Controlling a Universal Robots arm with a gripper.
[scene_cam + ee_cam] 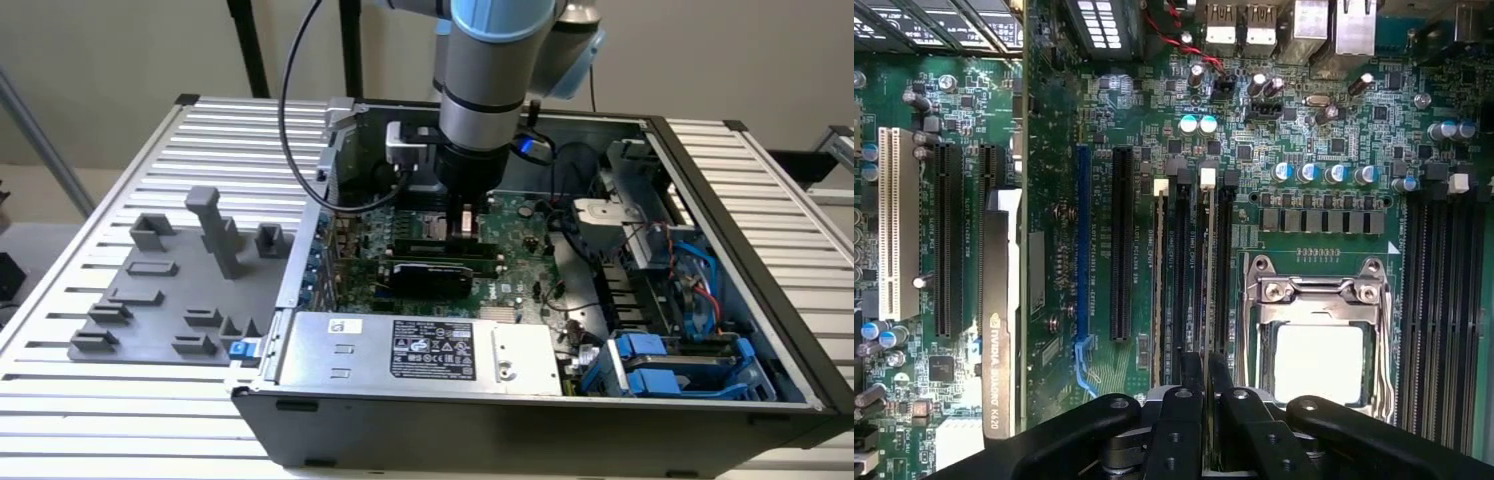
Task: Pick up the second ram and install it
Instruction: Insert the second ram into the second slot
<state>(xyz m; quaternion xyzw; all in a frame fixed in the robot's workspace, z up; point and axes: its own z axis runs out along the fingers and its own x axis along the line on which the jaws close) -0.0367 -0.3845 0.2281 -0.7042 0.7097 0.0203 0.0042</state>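
My gripper (463,228) reaches down into the open computer case (747,260), over the motherboard's memory slots. In the wrist view the gripper (1207,375) is shut on the second ram (1206,270). The stick is seen edge-on as a thin strip running along a slot between the black slot walls. A white latch (1207,178) sits at its far end. Whether the stick is seated or just above the slot I cannot tell. Another stick (1160,280) stands in a neighbouring slot with its own white latch (1161,186).
A wide black graphics card (430,272) (1001,310) lies across the board beside the slots. The CPU socket (1317,345) is on the slots' other side. A grey fixture plate with posts (174,290) sits at the exterior view's left, and the power supply (414,350) is at the case front.
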